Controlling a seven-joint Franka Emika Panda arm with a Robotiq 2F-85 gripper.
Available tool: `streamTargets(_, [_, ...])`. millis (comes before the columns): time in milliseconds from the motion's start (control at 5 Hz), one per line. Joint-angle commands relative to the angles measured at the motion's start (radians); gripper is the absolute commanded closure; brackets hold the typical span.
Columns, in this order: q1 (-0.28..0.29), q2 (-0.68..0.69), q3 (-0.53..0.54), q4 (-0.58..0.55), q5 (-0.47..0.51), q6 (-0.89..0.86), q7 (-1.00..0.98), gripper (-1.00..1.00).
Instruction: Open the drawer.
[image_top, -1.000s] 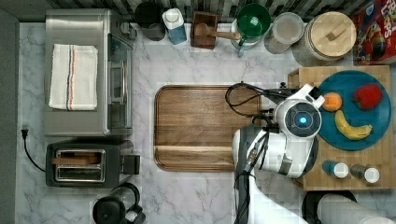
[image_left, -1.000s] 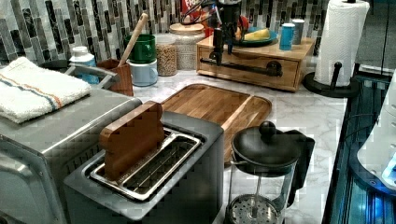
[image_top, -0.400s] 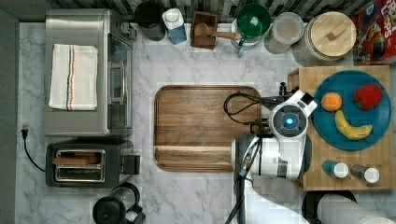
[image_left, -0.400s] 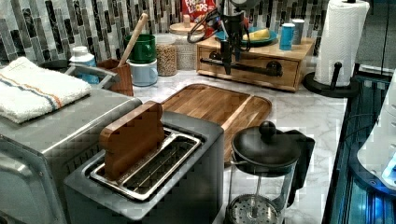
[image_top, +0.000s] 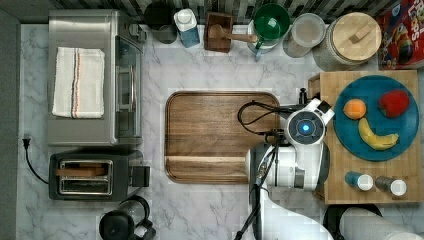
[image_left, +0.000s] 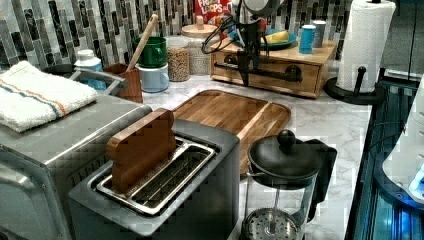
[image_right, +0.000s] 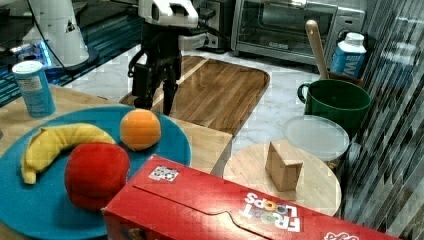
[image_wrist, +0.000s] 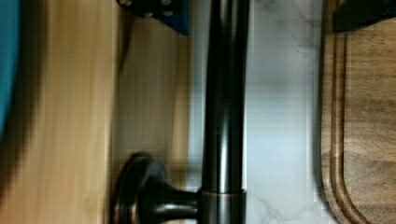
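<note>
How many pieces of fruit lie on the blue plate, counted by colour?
On the blue plate:
Orange: 1, the orange
Red: 1, the red fruit
Yellow: 1, the banana
Total: 3

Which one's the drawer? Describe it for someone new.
Find the light-wood box holding the blue fruit plate, beside the dark wooden tray. The drawer is the box's front panel, the one piece here with a long black bar handle.

One drawer (image_left: 272, 75), three fruits, two shakers, one toaster (image_top: 95, 175).
</note>
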Motion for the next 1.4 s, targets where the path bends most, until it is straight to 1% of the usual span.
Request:
streamTargets(200, [0.026, -0.006, 0.070, 0.084, 0.166, -0.139, 0.028, -1.00])
streamTargets(400, [0.049, -0.011, 0.090, 0.079, 0.197, -0.146, 0.011, -1.00])
streamTargets(600, [0.068, -0.020, 0.108, 0.028, 0.182, -0.057, 0.011, -1.00])
streamTargets(800, [0.076, 0.011, 0.128, 0.045, 0.186, -0.064, -0.007, -1.00])
streamTargets(1000, [0.083, 0.003, 0.154, 0.035, 0.222, -0.086, -0.026, -1.00])
streamTargets(1200, [0.089, 0.000, 0.200, 0.044, 0.285, -0.145, -0.049, -1.00])
streamTargets(1400, [0.112, -0.023, 0.235, 0.039, 0.308, -0.177, 0.003, -1.00])
